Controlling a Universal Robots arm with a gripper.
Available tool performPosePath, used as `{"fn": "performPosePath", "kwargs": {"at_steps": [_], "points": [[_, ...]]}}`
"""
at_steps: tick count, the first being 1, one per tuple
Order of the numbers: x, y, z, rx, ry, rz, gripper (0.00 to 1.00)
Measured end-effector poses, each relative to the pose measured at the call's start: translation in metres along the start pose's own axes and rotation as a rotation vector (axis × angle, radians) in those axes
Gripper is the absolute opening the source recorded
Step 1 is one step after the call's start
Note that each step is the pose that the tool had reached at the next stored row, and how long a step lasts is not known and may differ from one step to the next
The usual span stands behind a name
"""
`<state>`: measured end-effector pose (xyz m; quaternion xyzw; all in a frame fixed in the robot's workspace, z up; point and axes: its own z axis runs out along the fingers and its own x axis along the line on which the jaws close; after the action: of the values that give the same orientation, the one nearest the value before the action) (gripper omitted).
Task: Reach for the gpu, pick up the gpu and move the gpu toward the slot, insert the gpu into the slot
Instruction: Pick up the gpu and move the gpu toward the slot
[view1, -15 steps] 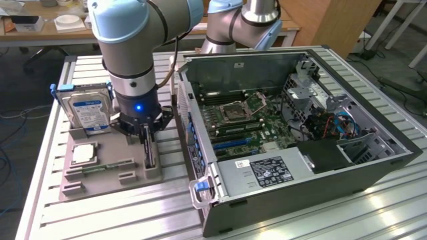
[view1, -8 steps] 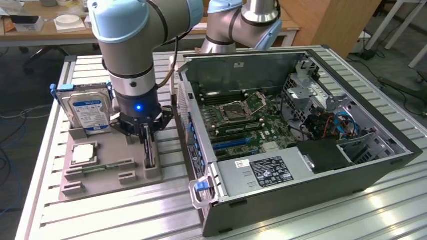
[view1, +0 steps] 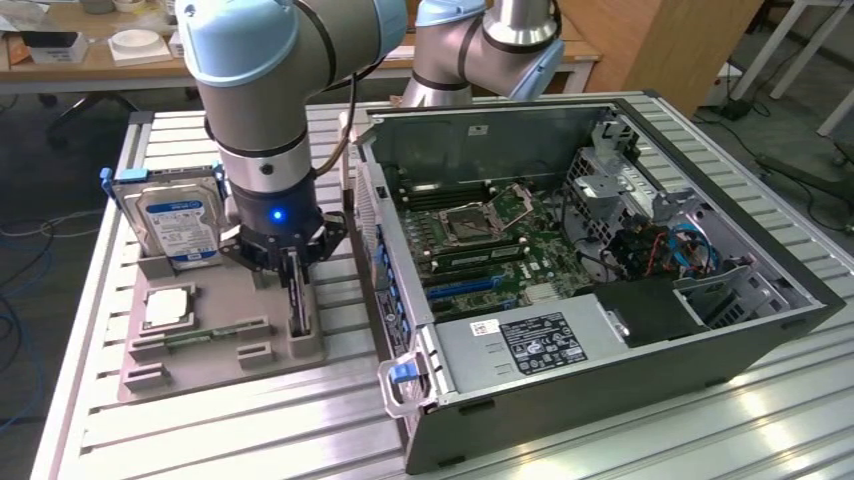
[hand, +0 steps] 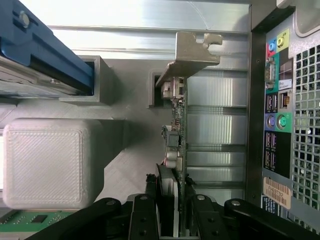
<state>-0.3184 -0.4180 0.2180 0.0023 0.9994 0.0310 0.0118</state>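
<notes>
The gpu (view1: 299, 312) stands on its edge in a groove of the grey holder tray (view1: 200, 365), just beside the open computer case (view1: 747, 330). In the wrist view the gpu (hand: 179, 125) is seen edge-on, with its silver bracket (hand: 192, 47) at the far end. My gripper (view1: 294, 272) is lowered straight over the card, and its black fingers (hand: 151, 200) press against both faces of it, so my gripper (hand: 171, 202) is shut on the card. The blue expansion slots (view1: 467, 286) lie on the motherboard inside the case.
A silver hard drive with a blue label (view1: 180, 225) stands upright in the tray, with a processor chip (view1: 170, 307) and a green memory stick (view1: 214, 333) lying near it. The case's rear port panel (hand: 277, 125) rises close beside the card. A second arm (view1: 494, 40) stands behind.
</notes>
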Motion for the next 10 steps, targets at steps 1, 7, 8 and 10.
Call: {"fn": "performPosePath", "kwargs": {"at_steps": [1, 7, 8, 10], "points": [[-0.0001, 0.0000, 0.0000, 0.0001, -0.0006, 0.009, 0.31], [0.0000, 0.0000, 0.0000, 0.0004, -0.0012, 0.019, 0.31], [0.0000, 0.0000, 0.0001, 0.0004, -0.0013, 0.019, 0.31], [0.0001, 0.0000, 0.0000, 0.0005, -0.0012, 0.019, 0.29]]}}
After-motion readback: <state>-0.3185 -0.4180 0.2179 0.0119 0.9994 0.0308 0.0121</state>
